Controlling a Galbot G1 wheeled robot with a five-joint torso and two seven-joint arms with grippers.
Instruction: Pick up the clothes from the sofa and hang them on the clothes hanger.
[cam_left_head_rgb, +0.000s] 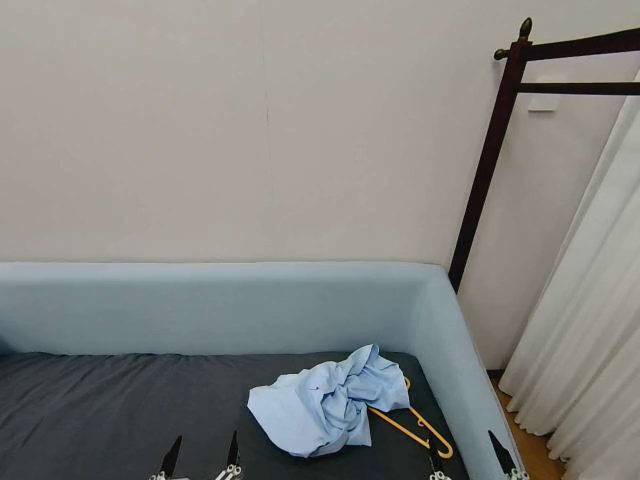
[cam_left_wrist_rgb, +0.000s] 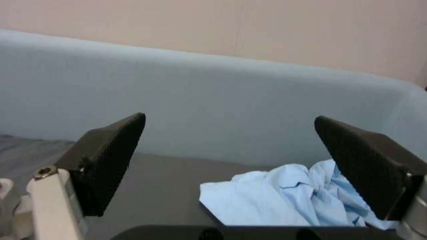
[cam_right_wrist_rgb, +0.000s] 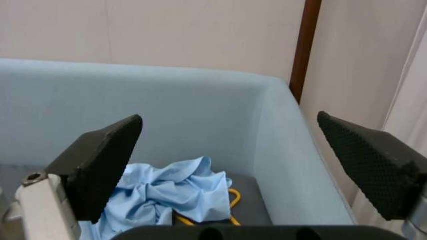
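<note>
Head view: crumpled blue shirt lay on sofa seat, at 1 o'clock from my left gripper, 10 o'clock from my right gripper. Both were spread wide, empty. Orange hanger was nearer right one.

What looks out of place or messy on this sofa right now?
A crumpled light blue garment lies in a heap on the dark grey seat cushion near the pale blue sofa's right end, with an orange hanger partly beneath it, rather than on the dark wooden rack behind.
</note>
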